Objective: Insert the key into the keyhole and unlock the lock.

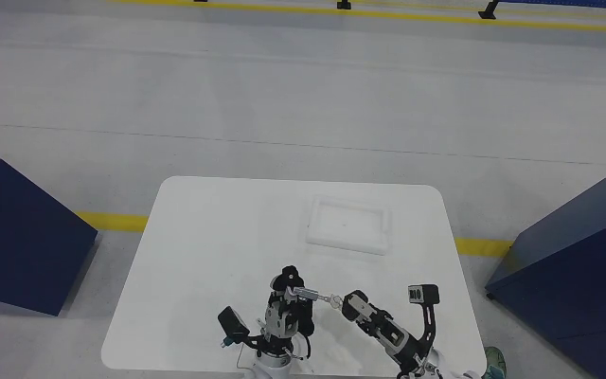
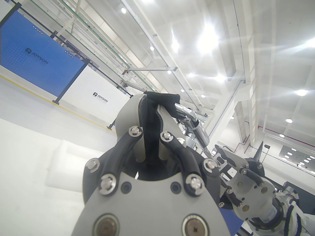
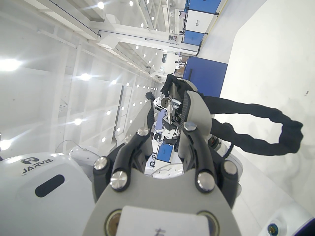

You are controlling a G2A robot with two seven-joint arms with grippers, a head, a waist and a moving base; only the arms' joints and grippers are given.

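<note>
The left gripper was closed on the lock, gripping the black sleeve just behind its metal barrel, raised above the surface. The right gripper was closing on the head of the key, with the blade meeting the barrel end; insertion depth could not be determined. The key was judged light, stiff and slippery, so it was best gripped by the flat head. The cable loop hung limp, so the rigid barrel end was the part to hold against turning.
</note>
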